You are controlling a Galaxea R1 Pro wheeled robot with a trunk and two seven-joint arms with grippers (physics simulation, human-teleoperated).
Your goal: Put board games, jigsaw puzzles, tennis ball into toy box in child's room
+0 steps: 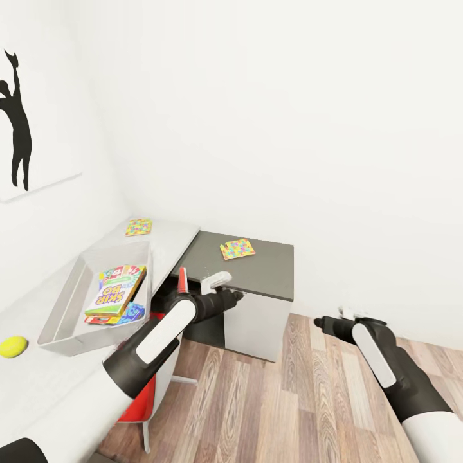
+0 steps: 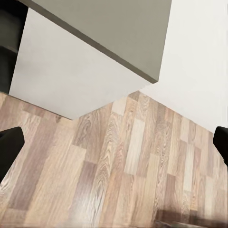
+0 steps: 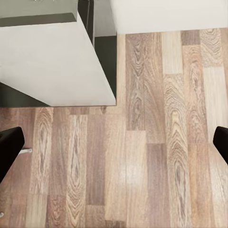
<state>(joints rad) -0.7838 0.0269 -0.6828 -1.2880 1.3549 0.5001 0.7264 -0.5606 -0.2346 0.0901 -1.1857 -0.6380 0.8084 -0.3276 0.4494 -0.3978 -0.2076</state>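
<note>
Jigsaw puzzle (image 1: 237, 249), thin, light and probably stiff, is lying flat on the side cabinet (image 1: 263, 273) beside the toy box (image 1: 67, 305), needing an edge pinch, while both grippers (image 2: 114, 142) (image 3: 114, 145) are hanging spread and empty.

Skip-Bo game (image 1: 116, 290) lies in the grey toy box (image 1: 64, 302) on the table (image 1: 168, 233), a blue box (image 1: 133, 313) under it; tennis ball (image 1: 13, 346) just outside, one puzzle (image 1: 138, 226) at the table's far end, another puzzle (image 1: 237, 249) on the dark cabinet (image 1: 270, 263)
</note>
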